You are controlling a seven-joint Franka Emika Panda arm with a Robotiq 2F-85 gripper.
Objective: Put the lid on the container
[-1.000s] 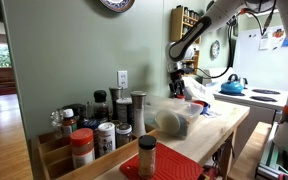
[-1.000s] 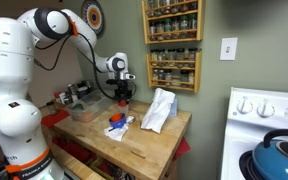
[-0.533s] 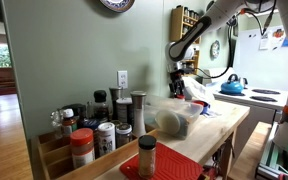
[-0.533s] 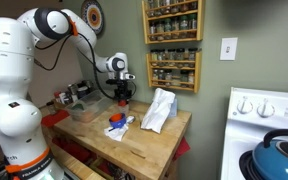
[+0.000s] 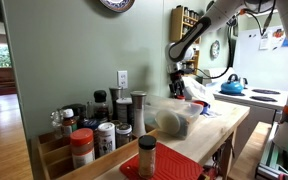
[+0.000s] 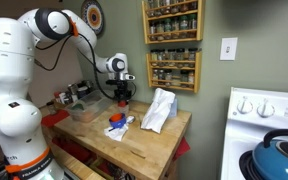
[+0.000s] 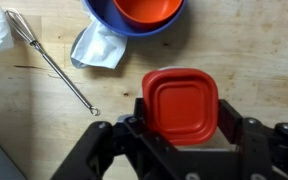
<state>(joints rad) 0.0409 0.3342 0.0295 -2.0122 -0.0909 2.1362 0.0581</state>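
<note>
so you had the gripper (image 7: 182,128) clamped on the red lid (image 7: 181,98) just above the wooden counter (image 7: 264,60), near a whisk (image 7: 54,65) and a blue bowl (image 7: 97,17), while the clear container (image 5: 172,119) sat on that counter, directly under the lid.
</note>
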